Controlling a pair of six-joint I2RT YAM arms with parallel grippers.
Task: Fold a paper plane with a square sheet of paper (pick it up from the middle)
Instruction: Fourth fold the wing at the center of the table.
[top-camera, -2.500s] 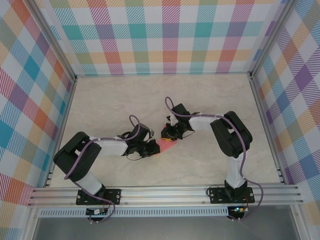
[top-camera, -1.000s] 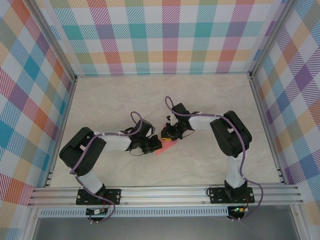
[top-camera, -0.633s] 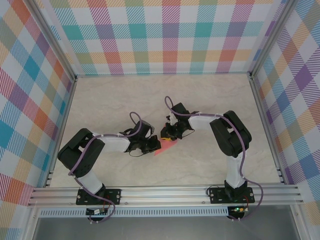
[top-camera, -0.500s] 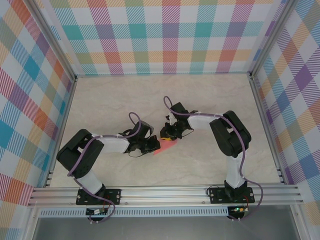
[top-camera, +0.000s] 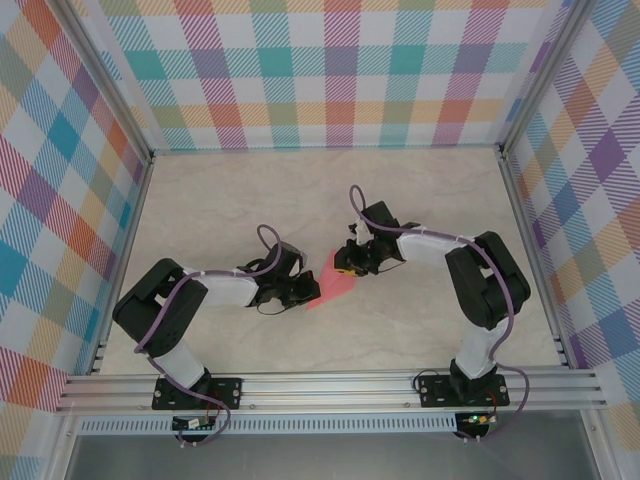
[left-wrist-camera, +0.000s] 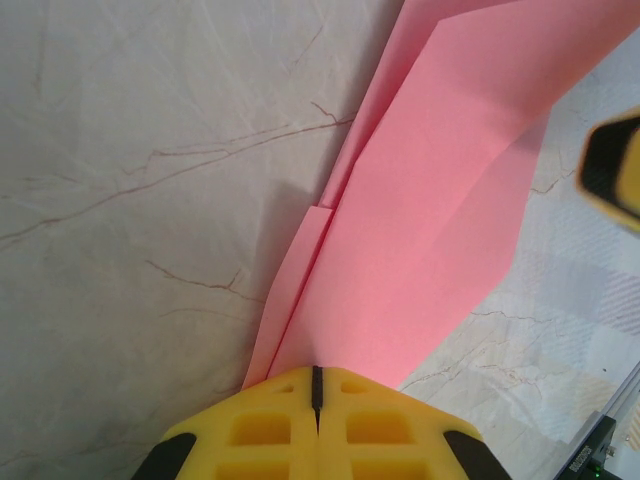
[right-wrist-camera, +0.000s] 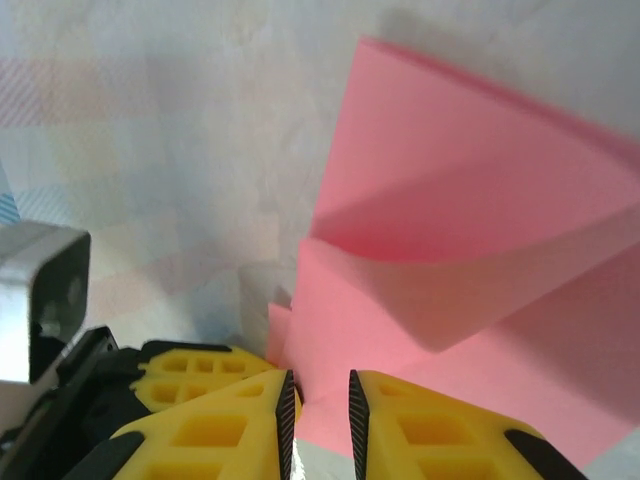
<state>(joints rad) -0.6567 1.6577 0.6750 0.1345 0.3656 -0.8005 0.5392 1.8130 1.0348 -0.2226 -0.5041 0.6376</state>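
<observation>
Top view: the paper plane (top-camera: 337, 284), a salmon-pink pointed dart with layered flaps, lies flat on the marbled table (top-camera: 230, 200) near the centre, a little toward 6 o'clock. The left gripper (top-camera: 308, 293) sits at the dart's 8 o'clock end. In the left wrist view its yellow fingers are pressed together, with the narrow tip of the paper pressed down under their tips. The right gripper (top-camera: 347, 268) is at the dart's 1 o'clock edge. In its own wrist view the fingers stand a thin slit apart, with pink paper just ahead of the gap and nothing seen pinched. In the left wrist view one of its fingertips shows just beside the wide edge, apart from it. Judgement: the sheet is held down at one small point only. Risks: (1) if the left arm lifts or drags, the thin paper could pivot or tear at the pressed tip; (2) the upper flap looks raised rather than pressed flat, so the crease could spring open and the wings end up uneven; (3) the two grippers are near each other, so a careless approach by the right one could knock the left fingers or shove the dart askew; (4) closing on a single layer would peel the fold apart. No brand, label or writing can be read on the paper, the fingers, the table or the checked walls (top-camera: 340, 70).
</observation>
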